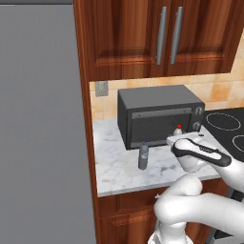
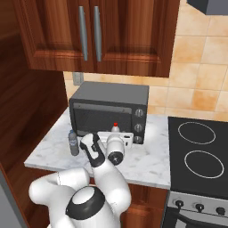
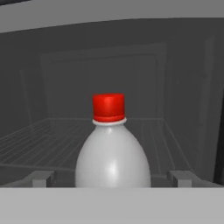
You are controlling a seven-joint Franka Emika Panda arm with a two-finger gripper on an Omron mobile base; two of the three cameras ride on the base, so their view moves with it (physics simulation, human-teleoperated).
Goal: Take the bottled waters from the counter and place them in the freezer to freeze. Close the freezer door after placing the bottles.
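Right in front of the toaster oven (image 1: 159,116), on the bench (image 1: 119,167), I've got the red-capped bottle (image 3: 111,148) dead centre in the hand view, standing upright, cap to the ceiling, long axis vertical. My gripper (image 3: 113,178) is spread wide, a fingertip showing on either side of the bottle's body, nothing held yet. The oven's dark glass door sits just behind the bottle.

What worries me: the bottle is slim and light, I reckon, and if one finger touches first as I close, it could tip back against the oven door or skate sideways on the marble. Pushing further forward could also drive the fingers into the oven front, since the bottle stands so near it.

The blue-capped bottle (image 1: 143,155) stands upright too, in front of the oven near its left corner, well apart from my hand, so I doubt I'll bump it. The freezer (image 1: 40,128) is the grey slab left of the oven, past the wooden panel; from here I can't tell how its door stands.
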